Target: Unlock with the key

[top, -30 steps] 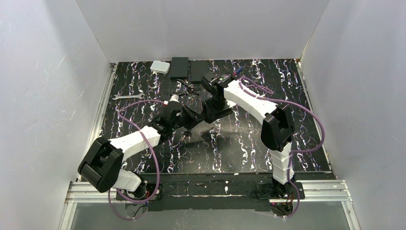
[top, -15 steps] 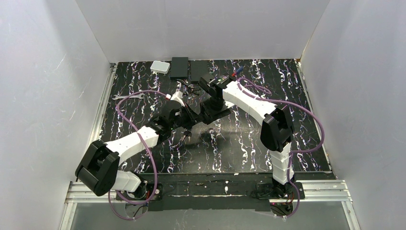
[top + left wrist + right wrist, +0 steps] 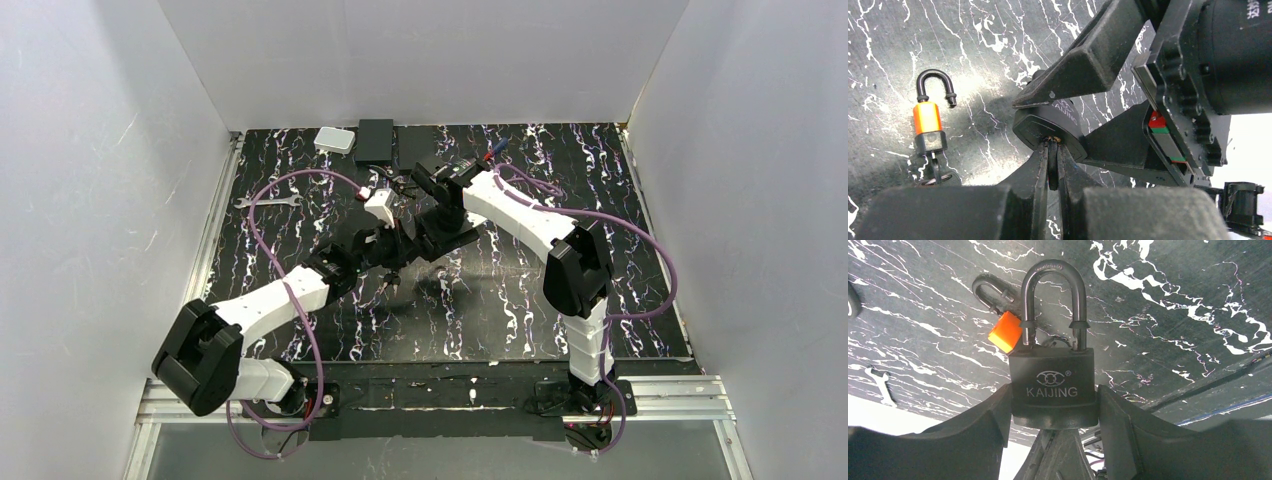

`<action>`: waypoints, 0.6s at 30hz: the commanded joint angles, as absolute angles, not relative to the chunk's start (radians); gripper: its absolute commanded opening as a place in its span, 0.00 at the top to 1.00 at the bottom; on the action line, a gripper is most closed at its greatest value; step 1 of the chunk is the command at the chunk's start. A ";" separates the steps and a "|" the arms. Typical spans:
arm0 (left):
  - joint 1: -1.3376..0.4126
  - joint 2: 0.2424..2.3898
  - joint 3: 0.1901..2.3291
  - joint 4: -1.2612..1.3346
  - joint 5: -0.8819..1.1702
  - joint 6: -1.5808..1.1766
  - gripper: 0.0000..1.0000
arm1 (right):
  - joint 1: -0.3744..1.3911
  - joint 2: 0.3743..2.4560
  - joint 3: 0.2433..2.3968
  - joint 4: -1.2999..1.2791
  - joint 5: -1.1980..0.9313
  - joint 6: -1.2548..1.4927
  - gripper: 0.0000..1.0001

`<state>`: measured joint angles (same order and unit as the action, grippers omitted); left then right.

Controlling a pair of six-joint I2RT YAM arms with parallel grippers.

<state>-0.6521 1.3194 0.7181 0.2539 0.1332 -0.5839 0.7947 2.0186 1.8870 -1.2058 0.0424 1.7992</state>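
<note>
Key at the keyway, padlock braced between two arms.

Top view: left gripper [image 3: 396,244] and right gripper [image 3: 432,230] meet mid-table, likely so one steadies the lock while the other works it. White case [image 3: 334,140] and dark case [image 3: 375,141] at far edge, contents not shown.
Left wrist: fingers pressed together on the key [image 3: 1052,170], its tip at the keyway under the KAIJING padlock [image 3: 1048,125]. Small orange padlock [image 3: 928,120] lies on the table, apart.
Right wrist: fingers clamp the padlock's sides, shackle pointing away. Can't tell if it has released.
</note>
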 commanded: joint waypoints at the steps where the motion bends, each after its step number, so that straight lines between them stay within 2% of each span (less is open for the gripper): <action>1: -0.672 1.319 0.704 0.253 0.158 -0.495 1.00 | 0.890 1.905 1.963 -1.154 -0.224 1.788 0.99; 6: -0.671 1.304 0.686 0.252 0.127 -0.532 1.00 | 0.891 1.905 1.956 -1.144 -0.221 1.796 0.99; 15: -0.670 1.290 0.683 0.242 0.091 -0.790 1.00 | 0.891 1.915 1.966 -1.134 -0.218 1.815 0.99; 18: -0.653 1.290 0.669 0.219 0.068 -0.960 1.00 | 0.891 1.926 1.967 -1.134 -0.216 1.808 0.99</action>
